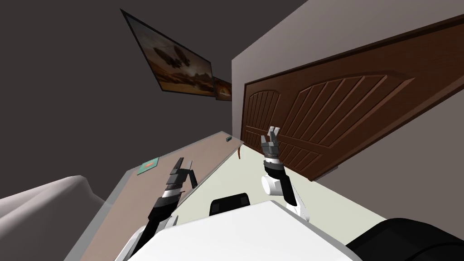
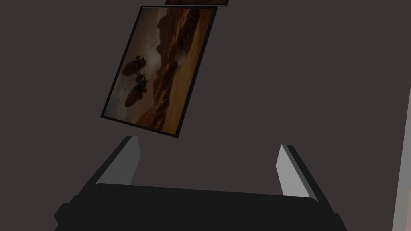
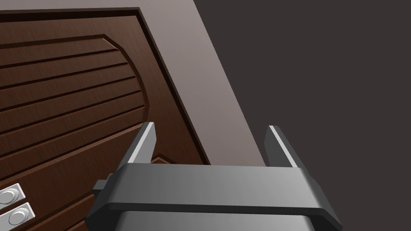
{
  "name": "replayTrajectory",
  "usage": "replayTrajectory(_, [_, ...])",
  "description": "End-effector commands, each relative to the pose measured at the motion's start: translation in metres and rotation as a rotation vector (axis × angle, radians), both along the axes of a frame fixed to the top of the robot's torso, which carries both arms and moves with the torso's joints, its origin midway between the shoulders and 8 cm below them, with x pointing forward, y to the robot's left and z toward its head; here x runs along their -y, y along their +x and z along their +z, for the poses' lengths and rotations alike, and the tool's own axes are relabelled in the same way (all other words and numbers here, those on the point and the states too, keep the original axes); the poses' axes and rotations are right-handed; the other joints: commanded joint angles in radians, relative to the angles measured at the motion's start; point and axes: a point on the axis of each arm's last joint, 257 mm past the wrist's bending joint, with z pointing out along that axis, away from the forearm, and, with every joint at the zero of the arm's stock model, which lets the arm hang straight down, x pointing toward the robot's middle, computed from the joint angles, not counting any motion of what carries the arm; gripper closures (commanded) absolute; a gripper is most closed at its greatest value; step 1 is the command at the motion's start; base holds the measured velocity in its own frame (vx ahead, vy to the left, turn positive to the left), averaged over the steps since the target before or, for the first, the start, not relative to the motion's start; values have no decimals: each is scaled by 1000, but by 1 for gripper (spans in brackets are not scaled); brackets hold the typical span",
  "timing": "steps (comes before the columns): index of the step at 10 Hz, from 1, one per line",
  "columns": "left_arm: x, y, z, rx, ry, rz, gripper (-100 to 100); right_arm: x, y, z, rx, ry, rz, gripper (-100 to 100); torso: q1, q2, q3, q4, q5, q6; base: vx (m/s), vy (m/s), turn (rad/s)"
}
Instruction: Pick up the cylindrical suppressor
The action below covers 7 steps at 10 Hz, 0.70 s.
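Dim, even lighting throughout; the wall [image 1: 68,90] is dark grey, the floor [image 1: 235,181] palest. Head view is rolled, lines splaying toward corners.

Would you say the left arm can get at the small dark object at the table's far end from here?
Probably not yet: the left gripper, open, hangs over the table well short of the small dark object. Nothing blocks the tabletop between.

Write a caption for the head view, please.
Both open: left gripper at a long brown table, right gripper raised before a dark brown door.
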Motion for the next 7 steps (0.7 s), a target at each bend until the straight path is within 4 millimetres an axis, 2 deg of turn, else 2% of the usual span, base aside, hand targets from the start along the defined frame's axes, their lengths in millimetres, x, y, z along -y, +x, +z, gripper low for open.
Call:
replayTrajectory(1, [-5, 2, -19, -44, -7, -5, -100, 0, 0, 0, 0, 0, 0, 0, 0, 0, 0, 0, 0, 0, 10, 34, -57])
replayTrajectory(2, [-8, 1, -38, -89, -11, -19, -100, 0, 0, 0, 0, 0, 0, 0, 0, 0, 0, 0, 0, 0, 6, 34, -73])
replayTrajectory(3, [-9, 1, -43, -100, -13, -16, -100, 0, 0, 0, 0, 0, 0, 0, 0, 1, 0, 0, 0, 0, 4, 29, -34])
replayTrajectory(5, [-17, -4, -82, -196, -25, -40, -100, 0, 0, 0, 0, 0, 0, 0, 0, 0, 0, 0, 0, 0, 12, 37, -105])
replayTrajectory(7, [-24, -10, -110, -262, -33, -45, -100, 0, 0, 0, 0, 0, 0, 0, 0, 0, 0, 0, 0, 0, 20, 40, -88])
